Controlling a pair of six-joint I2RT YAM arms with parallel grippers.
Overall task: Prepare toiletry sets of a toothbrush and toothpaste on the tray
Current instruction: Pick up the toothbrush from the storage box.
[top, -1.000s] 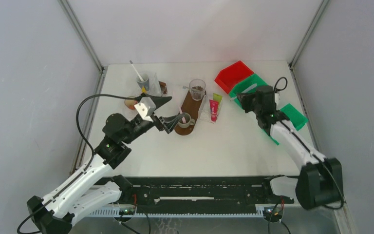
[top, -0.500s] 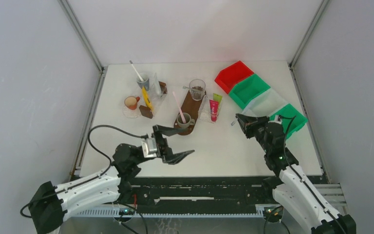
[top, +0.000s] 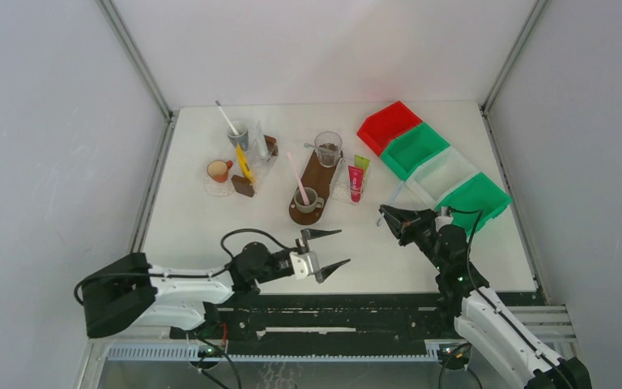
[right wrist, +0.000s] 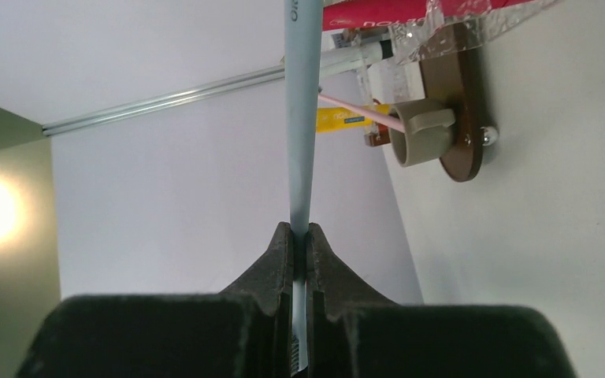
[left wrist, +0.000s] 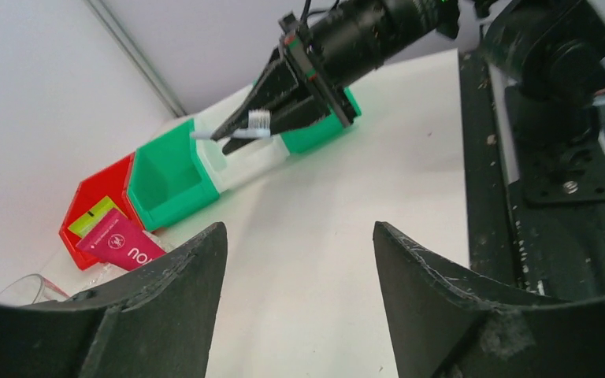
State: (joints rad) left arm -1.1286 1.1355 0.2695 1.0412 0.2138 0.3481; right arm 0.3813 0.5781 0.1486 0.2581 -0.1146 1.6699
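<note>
The right tool (right wrist: 299,236) is clamped on the shaft of the toothbrush (right wrist: 300,118), held above the table (top: 372,259) near the white bin (top: 445,173), and since the brush looks light, stiff and smooth it likely pivots in this narrow pinch, while the left tool (left wrist: 299,230) hangs empty, jaws apart.
</note>
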